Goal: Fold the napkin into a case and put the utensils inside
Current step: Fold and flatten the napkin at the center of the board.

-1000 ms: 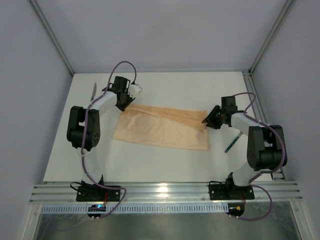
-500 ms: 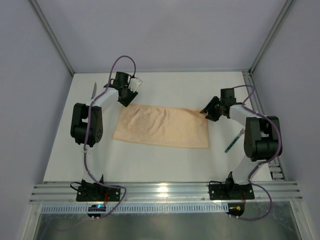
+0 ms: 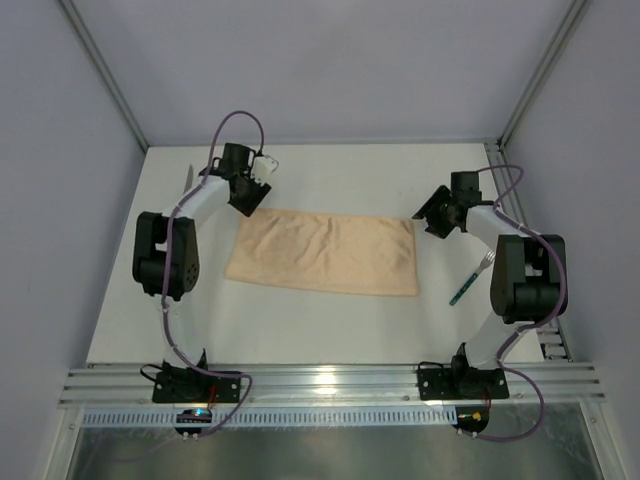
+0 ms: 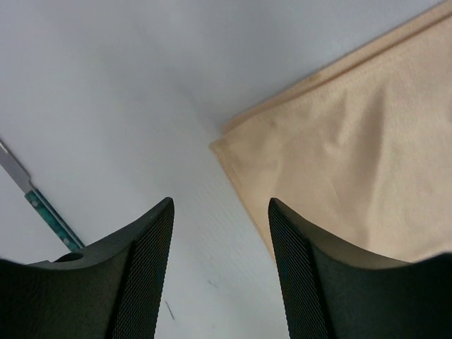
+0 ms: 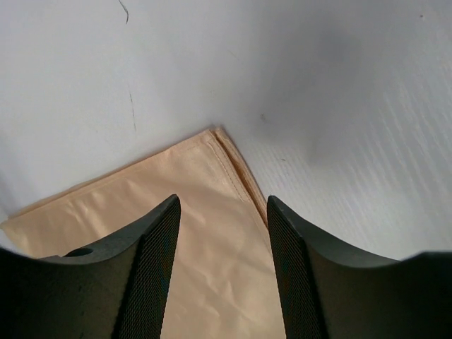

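On the white table, which fills the floor of a booth closed in by pale grey walls and slanting aluminium frame posts, the peach-orange napkin lies flat near the middle as a wide oblong. At its far corners the wrist views show a doubled edge, one layer over another. A ribbed aluminium rail runs along the near edge and carries both arm bases. The tabletop is matte, with a few thin dark scuffs showing in the right wrist view. The left gripper hangs over the napkin's far-left corner, its jaws apart with nothing between them but bare table and the cloth's corner. The right gripper does the same at the far-right corner, jaws also apart and empty. The knife lies on the table by the left wall, well apart from the cloth. The fork lies on the right, beside the right arm, just off the napkin's right edge.
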{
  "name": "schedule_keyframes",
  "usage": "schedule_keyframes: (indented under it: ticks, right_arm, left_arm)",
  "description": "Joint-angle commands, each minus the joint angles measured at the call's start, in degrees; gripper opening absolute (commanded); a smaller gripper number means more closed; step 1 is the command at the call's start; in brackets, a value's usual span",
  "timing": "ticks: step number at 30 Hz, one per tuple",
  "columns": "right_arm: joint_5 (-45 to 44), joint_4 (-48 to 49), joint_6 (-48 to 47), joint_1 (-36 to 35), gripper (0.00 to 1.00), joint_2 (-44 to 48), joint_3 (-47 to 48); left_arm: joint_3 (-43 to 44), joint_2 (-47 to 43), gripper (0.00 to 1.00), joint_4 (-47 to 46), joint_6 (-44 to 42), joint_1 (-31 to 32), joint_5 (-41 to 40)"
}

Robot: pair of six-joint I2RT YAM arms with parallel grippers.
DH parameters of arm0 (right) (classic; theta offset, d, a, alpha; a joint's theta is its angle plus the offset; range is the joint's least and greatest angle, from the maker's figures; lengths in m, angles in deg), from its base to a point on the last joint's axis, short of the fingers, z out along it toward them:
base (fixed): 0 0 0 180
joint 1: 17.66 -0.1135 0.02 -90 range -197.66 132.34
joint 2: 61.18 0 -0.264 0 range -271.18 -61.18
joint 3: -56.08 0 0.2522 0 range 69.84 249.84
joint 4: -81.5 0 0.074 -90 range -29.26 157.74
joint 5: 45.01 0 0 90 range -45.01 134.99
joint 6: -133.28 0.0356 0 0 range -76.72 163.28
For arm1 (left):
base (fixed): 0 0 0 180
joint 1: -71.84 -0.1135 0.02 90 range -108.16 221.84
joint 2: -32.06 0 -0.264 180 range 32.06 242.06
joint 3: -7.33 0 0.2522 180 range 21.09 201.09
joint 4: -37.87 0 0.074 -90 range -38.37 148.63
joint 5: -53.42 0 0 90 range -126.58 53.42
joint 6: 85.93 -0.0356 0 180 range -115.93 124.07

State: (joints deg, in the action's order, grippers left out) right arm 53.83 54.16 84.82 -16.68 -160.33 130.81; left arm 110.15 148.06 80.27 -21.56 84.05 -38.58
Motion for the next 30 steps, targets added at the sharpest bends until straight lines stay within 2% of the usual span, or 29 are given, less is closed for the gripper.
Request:
schedule_keyframes:
  ticks: [1,4,8,13,18,22,23,24,27,30]
  right_arm:
    - [-4.01,-3.89,-5.41,-0.36,0.56,5.98,-1.11]
    - [-4.01,-6.62,-8.65,-1.75,0.53,10.36,-5.57]
    - [-7.08,-9.96,-9.28,-7.11,0.52,17.32,-12.62]
    - [-8.66,-12.43,-6.21,-11.78,0.52,22.68,-21.22]
    - [-12.79,-12.61,-1.82,-15.38,0.51,29.01,-28.0]
    - [-13.06,-12.25,-0.41,-15.56,0.41,31.12,-32.22]
    - [-13.76,-12.34,-0.23,-15.48,0.37,31.56,-32.66]
    - [-14.11,-12.52,0.12,-15.47,0.27,32.61,-33.02]
    - [-14.99,-13.4,0.38,-15.47,0.15,34.55,-33.64]
    - [-15.08,-13.66,0.56,-15.48,0.13,34.99,-34.25]
  left_arm:
    - [-1.6,-9.38,0.58,7.19,2.42,-2.62,5.24]
    - [-5.37,-14.13,0.56,15.18,3.65,-4.38,9.81]
    - [-14.68,-20.9,0.57,18.99,3.22,-6.05,11.58]
    - [-23.65,-24.16,0.58,18.21,3.04,-6.06,10.62]
    - [-26.47,-23.99,0.58,15.31,4.88,-6.93,11.67]
    - [-27.88,-22.49,0.57,12.84,5.76,-6.93,11.23]
    - [-28.06,-21.79,0.57,12.49,5.85,-6.93,11.14]
    - [-28.5,-21.44,0.56,11.88,6.03,-6.85,11.31]
    - [-28.5,-21.0,0.54,12.05,6.29,-6.93,12.19]
    - [-28.41,-22.39,0.54,12.67,5.94,-6.93,12.98]
